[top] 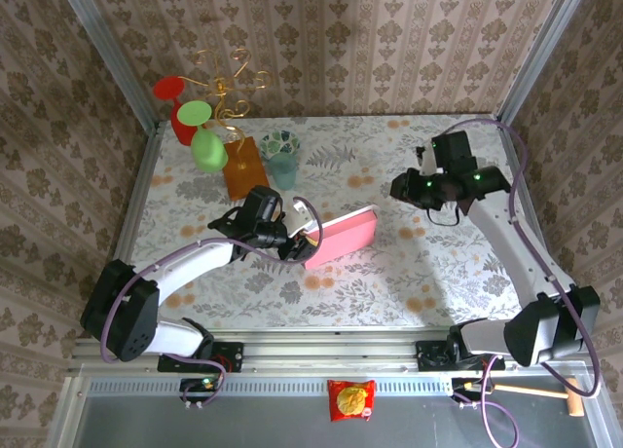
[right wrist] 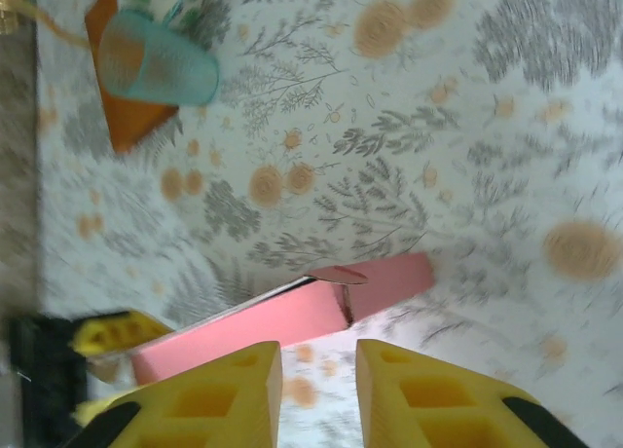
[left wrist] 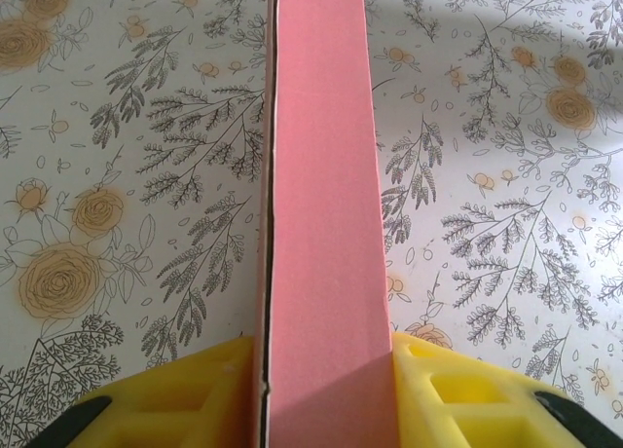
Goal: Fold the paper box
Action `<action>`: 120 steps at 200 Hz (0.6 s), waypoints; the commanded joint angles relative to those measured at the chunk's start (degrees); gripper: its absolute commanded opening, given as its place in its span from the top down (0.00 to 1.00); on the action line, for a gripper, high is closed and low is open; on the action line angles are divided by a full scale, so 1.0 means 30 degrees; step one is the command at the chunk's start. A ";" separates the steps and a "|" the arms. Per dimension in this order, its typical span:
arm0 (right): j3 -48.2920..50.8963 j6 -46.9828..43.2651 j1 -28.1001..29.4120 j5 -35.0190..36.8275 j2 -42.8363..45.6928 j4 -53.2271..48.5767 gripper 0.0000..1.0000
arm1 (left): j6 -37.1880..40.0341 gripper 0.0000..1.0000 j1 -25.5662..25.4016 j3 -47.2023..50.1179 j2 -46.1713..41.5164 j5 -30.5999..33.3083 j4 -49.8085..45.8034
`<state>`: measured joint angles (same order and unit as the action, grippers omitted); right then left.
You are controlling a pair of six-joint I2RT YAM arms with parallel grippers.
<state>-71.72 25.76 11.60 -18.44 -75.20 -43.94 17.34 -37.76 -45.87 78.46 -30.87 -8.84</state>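
L end effector (top: 292,242) is closed on one end of the pink paper box (top: 343,236), holding it on edge over mid desk (top: 389,273), prob. to steady it for folding, while R end effector (top: 413,188) hovers nearby, fingers parted, gripping nothing.

I count two end effectors of my own: one left end effector (left wrist: 321,343) and one right end effector (right wrist: 318,355). There is one surface (top: 389,273), and on it one paper box (top: 341,236), one orange block (top: 243,166) and two cups (a teal cup (top: 283,170) and a patterned cup (top: 280,141)). One gold wire stand (top: 229,78) carries two goblets, a red goblet (top: 181,122) and a green goblet (top: 208,150). Near my bases lie one red packet (top: 350,399) and one wooden mallet (top: 545,393).
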 commanded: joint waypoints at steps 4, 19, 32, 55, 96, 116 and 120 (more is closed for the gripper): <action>0.0581 -0.5602 0.0650 0.3176 -0.0033 0.0465 0.75 | 0.0621 0.65 0.0089 -0.0619 -0.0316 -0.0286 -0.1029; 0.0513 -0.6773 0.0935 0.3199 -0.0020 0.0039 0.76 | 0.0719 0.65 0.0076 -0.0658 -0.0356 -0.0256 -0.1118; 0.0737 -0.7795 0.1270 0.3155 0.0043 -0.0110 0.75 | 0.0831 0.65 0.0086 -0.0700 -0.0363 -0.0220 -0.1180; 0.1540 -0.9578 0.1804 0.1989 0.0237 0.0454 0.72 | 0.1089 0.65 0.0106 -0.0791 -0.0297 -0.0350 -0.1417; 0.2119 -1.2689 0.2130 0.0974 -0.0433 0.0944 0.73 | 0.1512 0.65 0.0197 -0.0863 -0.0314 -0.0547 -0.1930; 0.1834 -1.4021 0.2114 0.0326 -0.0978 0.0642 0.73 | 0.1586 0.65 0.0282 -0.0883 -0.0371 -0.0652 -0.2002; 0.1711 -1.4199 0.2137 0.0268 -0.1121 0.0613 0.72 | 0.1628 0.65 0.0309 -0.0861 -0.0398 -0.0713 -0.1997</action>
<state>-65.52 -8.88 17.80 -14.72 -76.62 -42.28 20.23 -37.39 -47.03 78.46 -31.22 -12.21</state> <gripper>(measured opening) 0.274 0.349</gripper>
